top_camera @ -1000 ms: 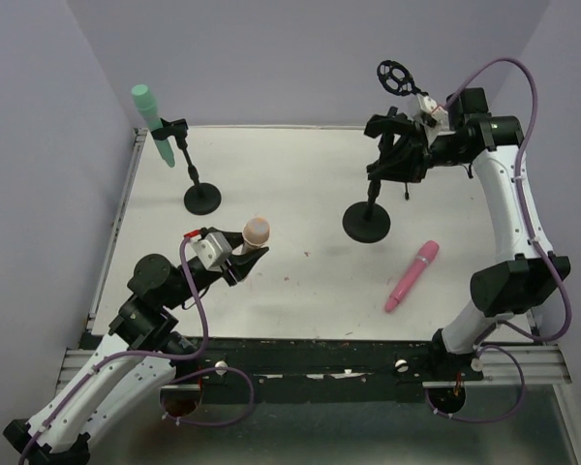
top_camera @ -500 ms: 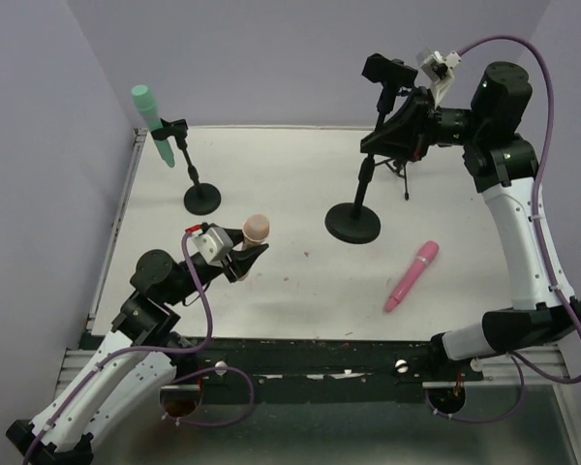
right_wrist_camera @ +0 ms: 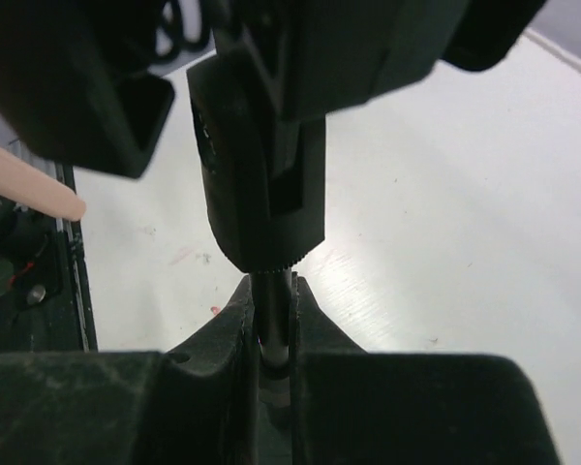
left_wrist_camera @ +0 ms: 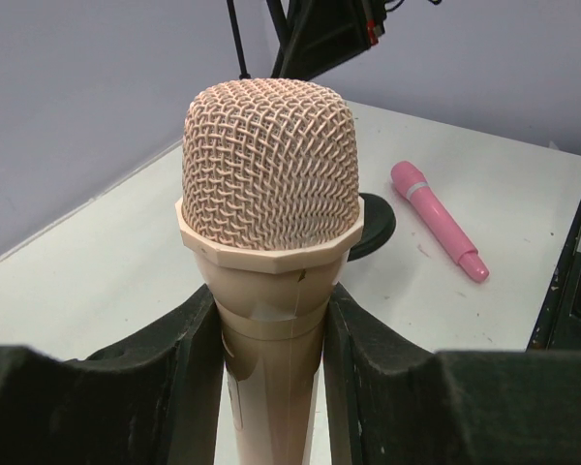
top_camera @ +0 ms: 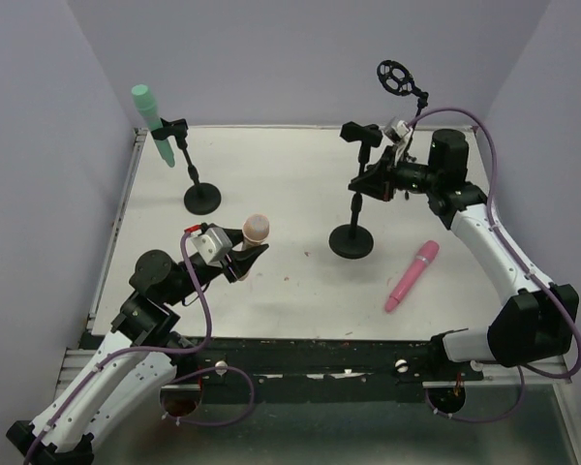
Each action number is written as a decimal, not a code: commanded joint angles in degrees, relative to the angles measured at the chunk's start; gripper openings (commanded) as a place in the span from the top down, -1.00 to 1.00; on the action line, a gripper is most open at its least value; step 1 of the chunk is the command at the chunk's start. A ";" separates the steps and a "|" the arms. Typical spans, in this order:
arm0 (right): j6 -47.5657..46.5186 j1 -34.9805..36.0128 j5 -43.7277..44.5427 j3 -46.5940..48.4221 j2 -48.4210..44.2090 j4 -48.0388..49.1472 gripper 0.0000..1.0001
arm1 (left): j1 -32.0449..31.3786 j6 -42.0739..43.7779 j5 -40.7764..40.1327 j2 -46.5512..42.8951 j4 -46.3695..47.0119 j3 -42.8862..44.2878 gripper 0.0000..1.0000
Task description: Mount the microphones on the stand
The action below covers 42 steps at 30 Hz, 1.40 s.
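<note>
Worktop [top_camera: 290, 174]: centre stand [top_camera: 351, 242], pole pinched by right hand [right_wrist_camera: 274, 334], top blurred close-up. Left hand [left_wrist_camera: 271, 334] narrow, gripping peach microphone [left_wrist_camera: 268, 165], handle cut off below. Pink microphone [top_camera: 412, 275] flat at stand's 4 o'clock. Green microphone [top_camera: 151, 121] on far stand [top_camera: 201, 197], 10 o'clock corner.

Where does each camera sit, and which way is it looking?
Top camera: high behind the arms, looking down on the white table; both arms show, bases nearest.
Left wrist camera: on the left arm, looking along the left gripper at the peach microphone it holds; its dark fingers show.
Right wrist camera: on the right arm, looking past the right gripper, shut on the black stand, down at the table.
Shared: top and left wrist views both show the pink microphone lying on the table.
</note>
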 commanded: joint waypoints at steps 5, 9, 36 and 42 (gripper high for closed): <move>-4.90 3.48 0.23 -11.12 -1.84 18.73 0.99 | 0.38 -0.32 1.83 -0.19 2.32 -0.38 0.98; -4.29 3.74 -3.38 -17.01 -1.84 25.24 0.96 | 0.38 -0.23 2.01 -0.11 2.24 -0.38 0.98; -27.20 -1.43 -8.91 -21.95 -8.78 -1.97 -0.85 | 0.38 -0.23 2.71 -1.42 2.24 -0.47 0.98; -34.07 -5.04 -8.74 -17.30 -10.71 -9.80 -0.91 | 0.46 -0.32 3.42 -1.95 2.06 -0.38 0.99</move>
